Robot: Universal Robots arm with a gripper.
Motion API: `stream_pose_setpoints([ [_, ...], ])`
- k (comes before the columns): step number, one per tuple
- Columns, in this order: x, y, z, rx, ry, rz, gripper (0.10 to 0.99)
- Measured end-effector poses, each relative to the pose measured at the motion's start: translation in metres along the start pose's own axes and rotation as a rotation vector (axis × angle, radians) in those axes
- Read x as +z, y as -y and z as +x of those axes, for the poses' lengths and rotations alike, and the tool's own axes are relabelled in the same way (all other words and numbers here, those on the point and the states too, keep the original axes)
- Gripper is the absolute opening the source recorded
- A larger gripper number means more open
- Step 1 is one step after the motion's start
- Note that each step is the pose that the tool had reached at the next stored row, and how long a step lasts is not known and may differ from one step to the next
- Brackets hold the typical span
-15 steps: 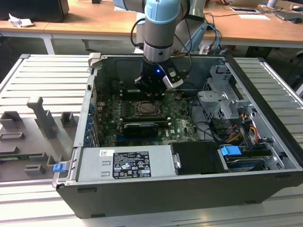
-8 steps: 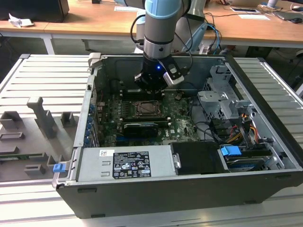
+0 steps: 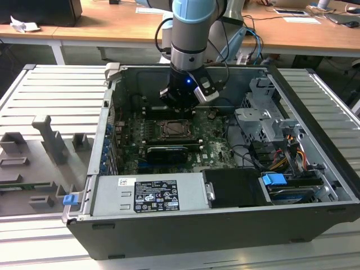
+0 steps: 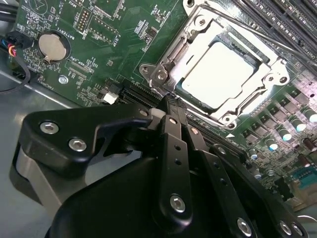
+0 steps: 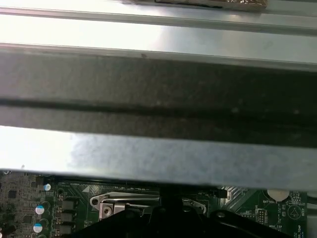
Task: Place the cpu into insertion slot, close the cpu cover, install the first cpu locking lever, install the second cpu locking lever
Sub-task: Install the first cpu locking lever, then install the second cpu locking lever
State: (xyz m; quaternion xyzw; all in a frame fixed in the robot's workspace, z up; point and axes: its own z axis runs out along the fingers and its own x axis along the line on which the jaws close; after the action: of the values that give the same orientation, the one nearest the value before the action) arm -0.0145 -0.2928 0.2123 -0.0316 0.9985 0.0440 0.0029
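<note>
End effector (image 4: 171, 106) clenched, fingers pressed together, gripping nothing, tip at edge of insertion slot (image 4: 229, 74). Cpu (image 4: 218, 74) seated in slot, cpu cover (image 4: 198, 44) closed around it. In exterior view, slot (image 3: 174, 130) lies at 6 o'clock of end effector (image 3: 181, 108).

The cpu (image 4: 221, 74) has a smooth, pale, matt metal face. The cpu cover (image 4: 257, 87) around it is bright, polished metal. The gripper (image 4: 171, 106) is matt black, plastic-looking, with shiny metal screws. The motherboard (image 4: 109, 39) is glossy green, carrying a shiny round battery (image 4: 52, 47). The computer case (image 3: 185, 230) is dull grey sheet metal. The desks (image 3: 112, 22) behind look like smooth wood
</note>
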Motion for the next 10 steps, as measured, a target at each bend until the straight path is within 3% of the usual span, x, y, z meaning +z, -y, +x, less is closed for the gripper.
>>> stream_pose_setpoints([
  [10, -0.0002, 0.0018, 0.0001, 0.0, 0.0, 0.0, 0.106],
])
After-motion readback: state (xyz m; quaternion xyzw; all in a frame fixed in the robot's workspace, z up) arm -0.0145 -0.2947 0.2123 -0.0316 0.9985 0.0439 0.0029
